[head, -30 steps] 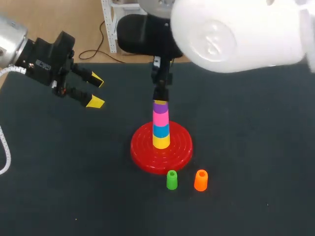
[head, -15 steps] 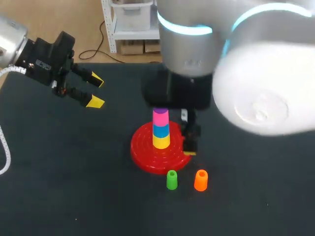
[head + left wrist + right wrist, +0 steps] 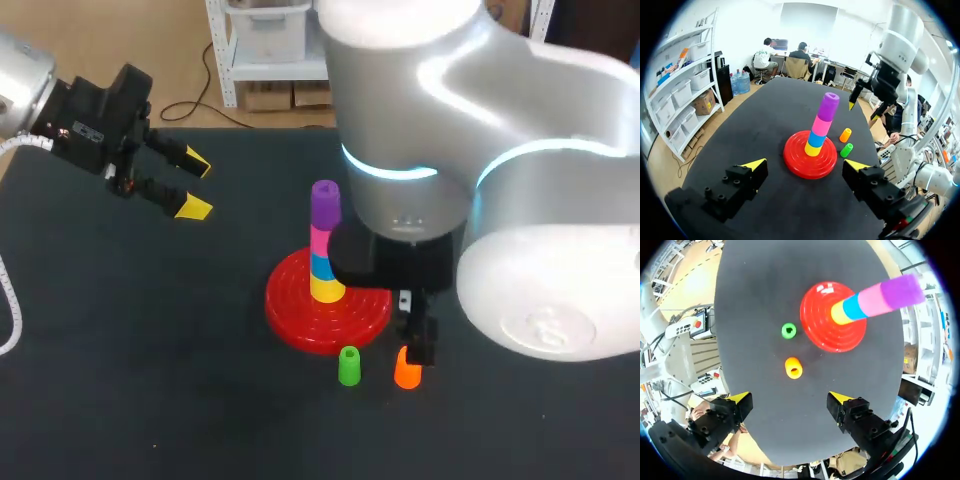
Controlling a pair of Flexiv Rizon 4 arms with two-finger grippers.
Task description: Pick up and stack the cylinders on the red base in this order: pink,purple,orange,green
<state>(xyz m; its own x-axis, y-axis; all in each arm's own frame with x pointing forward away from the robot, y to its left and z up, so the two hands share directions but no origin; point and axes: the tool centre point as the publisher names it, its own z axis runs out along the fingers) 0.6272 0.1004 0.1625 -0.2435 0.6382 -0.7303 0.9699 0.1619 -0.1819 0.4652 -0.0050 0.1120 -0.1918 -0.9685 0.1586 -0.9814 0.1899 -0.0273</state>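
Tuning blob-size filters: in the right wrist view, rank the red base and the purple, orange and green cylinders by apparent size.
1. red base
2. purple cylinder, topmost, so nearer the camera
3. orange cylinder
4. green cylinder, only slightly smaller than orange; nearness may explain the difference

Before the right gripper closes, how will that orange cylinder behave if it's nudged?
The orange cylinder looks like hollow plastic, so probably light and stiff. Standing upright on its wider end, it could tip from an off-centre push; once down, its round side would likely roll.
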